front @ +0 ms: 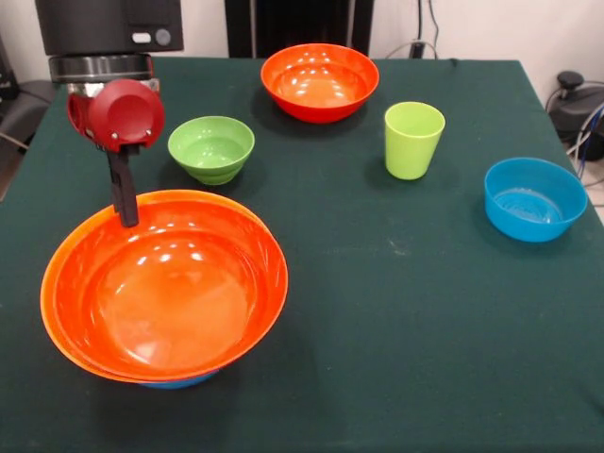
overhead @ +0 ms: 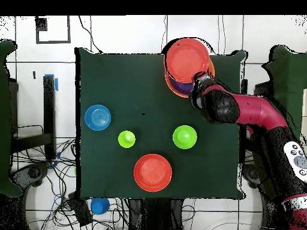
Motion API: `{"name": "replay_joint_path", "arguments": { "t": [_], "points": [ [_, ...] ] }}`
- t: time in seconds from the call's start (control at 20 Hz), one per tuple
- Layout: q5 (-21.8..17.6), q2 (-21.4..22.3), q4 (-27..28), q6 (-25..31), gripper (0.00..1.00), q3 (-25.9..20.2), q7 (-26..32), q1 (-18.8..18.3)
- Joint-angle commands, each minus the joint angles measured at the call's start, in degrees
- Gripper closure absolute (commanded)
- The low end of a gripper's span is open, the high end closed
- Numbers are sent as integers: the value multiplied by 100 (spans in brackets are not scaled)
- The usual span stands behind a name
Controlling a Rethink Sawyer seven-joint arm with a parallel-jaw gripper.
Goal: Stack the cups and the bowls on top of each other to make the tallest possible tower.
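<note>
The tower (front: 165, 293) is located at a corner of the green desk (front: 396, 311); a large orange bowl is seen on top, and blue and purple rims are visible beneath it. The hand (front: 125, 203) is positioned at the tower's far rim, apparently touching it; it is closed. The lime-green cup (front: 412, 140) is set upright between a blue bowl (front: 533, 199) and the small green bowl (front: 211, 148). A red-orange bowl (front: 320, 81) is placed well apart.

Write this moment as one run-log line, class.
gripper: at tower rim, closed | loose: lime cup, green bowl, blue bowl, red-orange bowl
</note>
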State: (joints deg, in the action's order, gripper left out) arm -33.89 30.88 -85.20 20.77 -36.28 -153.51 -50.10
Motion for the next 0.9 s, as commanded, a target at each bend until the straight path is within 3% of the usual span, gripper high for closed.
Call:
{"name": "replay_joint_path", "arguments": {
  "t": [0.05, 0.9],
  "points": [
    [-522, -280, -237, -355, 100, -277, 1161, -8],
    [-897, -557, -136, -241, 100, -269, 1283, -162]
  ]
}}
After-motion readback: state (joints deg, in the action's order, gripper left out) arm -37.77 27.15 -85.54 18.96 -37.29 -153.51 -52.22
